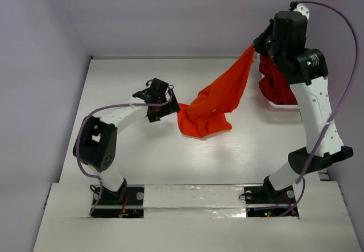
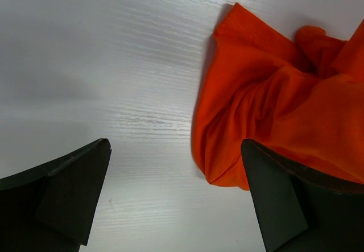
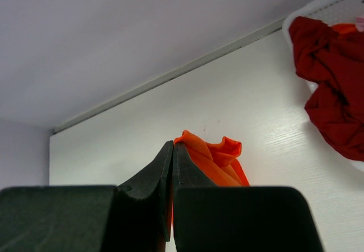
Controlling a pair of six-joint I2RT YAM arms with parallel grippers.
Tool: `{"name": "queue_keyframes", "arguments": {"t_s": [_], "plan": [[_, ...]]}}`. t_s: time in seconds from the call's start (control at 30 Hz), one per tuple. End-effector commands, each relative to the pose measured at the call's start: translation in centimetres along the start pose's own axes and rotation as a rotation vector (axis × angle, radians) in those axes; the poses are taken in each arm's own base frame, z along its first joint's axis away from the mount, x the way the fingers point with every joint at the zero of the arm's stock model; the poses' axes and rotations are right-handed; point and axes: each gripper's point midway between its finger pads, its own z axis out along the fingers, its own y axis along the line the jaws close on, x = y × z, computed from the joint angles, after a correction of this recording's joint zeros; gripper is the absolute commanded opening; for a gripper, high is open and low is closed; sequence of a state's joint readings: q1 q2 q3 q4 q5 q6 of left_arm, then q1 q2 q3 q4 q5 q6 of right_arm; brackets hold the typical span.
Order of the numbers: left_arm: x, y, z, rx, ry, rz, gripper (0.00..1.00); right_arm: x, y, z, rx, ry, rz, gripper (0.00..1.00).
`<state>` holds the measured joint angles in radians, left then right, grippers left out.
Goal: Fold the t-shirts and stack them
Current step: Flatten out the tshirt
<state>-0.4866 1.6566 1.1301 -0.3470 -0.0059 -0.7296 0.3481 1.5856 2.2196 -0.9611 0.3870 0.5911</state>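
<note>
- My right fingers (image 3: 151,175) were pressed shut on a corner of the orange t-shirt (image 1: 219,101), with the cloth pinched between their tips.
- My left fingers (image 2: 68,189) were spread wide and gripping nothing. They hung low over the desk (image 1: 142,161), just beside the left edge of the orange heap and not touching it.
- The orange t-shirt ran as a taut strip from the raised right fingers down to a crumpled bundle resting on the desk near its middle.
- The crimson t-shirt (image 1: 276,84) lay bunched in the white basket (image 1: 270,105) at the far right, under the right arm.
- By my reckoning the task had barely started. I saw no crease laid, no shirt spread flat and no stack begun.
- What remained, as I judged it, was to catch a second corner with the left fingers, flatten and fold the orange shirt, then do the same for the crimson one and pile them.
</note>
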Motion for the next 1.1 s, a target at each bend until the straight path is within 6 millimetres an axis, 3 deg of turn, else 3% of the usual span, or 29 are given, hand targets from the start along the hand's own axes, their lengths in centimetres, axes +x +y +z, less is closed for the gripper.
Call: {"name": "queue_keyframes", "arguments": {"t_s": [0.0, 0.37, 0.6, 0.8, 0.9, 0.93, 1.03, 1.07], "plan": [[-2.5, -1.6, -1.2, 0.036, -0.075, 0.005, 0.99, -2.4, -1.6, -1.5, 0.070, -0.119, 0.108, 0.00], [-3.1, -2.3, 0.0, 0.030, -0.070, 0.000, 0.99, -2.5, -3.9, -4.2, 0.105, -0.171, 0.211, 0.00], [-2.4, -2.5, 1.9, 0.034, -0.033, -0.006, 0.99, -2.1, -4.4, -4.1, 0.124, -0.160, 0.184, 0.00], [-1.1, -2.4, 2.7, 0.053, 0.009, -0.008, 0.98, -1.2, -2.8, -2.7, 0.067, -0.108, 0.116, 0.00], [-0.9, -2.6, 2.1, 0.061, 0.006, 0.001, 0.98, -0.2, -1.1, -1.6, 0.001, -0.043, 0.045, 0.00], [-1.1, -2.5, 1.8, 0.060, -0.008, 0.001, 0.98, 1.0, -0.8, -0.3, 0.002, -0.002, 0.018, 0.00], [-2.3, -3.2, -0.4, 0.094, -0.065, -0.001, 0.97, 2.2, 1.0, 0.7, -0.083, 0.065, -0.041, 0.00], [-3.1, -3.9, -2.1, 0.130, -0.100, -0.003, 0.97, 2.6, 1.4, 1.3, -0.095, 0.081, -0.056, 0.00]]}}
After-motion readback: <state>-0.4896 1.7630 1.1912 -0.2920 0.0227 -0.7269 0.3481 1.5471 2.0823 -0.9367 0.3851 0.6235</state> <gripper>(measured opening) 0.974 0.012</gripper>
